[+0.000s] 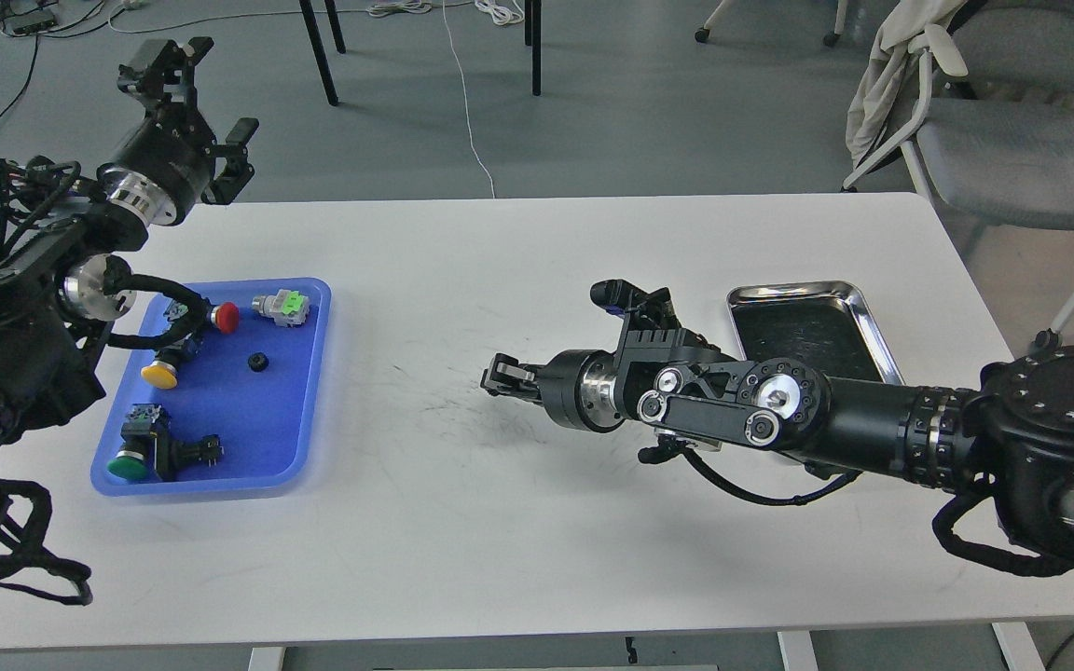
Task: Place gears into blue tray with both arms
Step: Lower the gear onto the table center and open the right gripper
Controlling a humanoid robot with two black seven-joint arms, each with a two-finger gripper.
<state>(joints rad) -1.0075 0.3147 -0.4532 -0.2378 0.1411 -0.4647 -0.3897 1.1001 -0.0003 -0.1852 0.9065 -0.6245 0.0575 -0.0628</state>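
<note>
**Risk of a dropped or misplaced gear**

One gear (259, 362) lay in the blue tray (309, 391), among the button switches (159, 373). The left end effector (211, 102) was raised behind the table (537, 522), its fingers released. The right end effector (498, 375) pointed toward the tray; I could not tell if it grasped anything. A tiny gear could slip out unnoticed or land outside the rim.

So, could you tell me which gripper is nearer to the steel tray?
Right. The right gripper hovers left of the steel tray; the left gripper is raised far beyond the blue tray.
</note>
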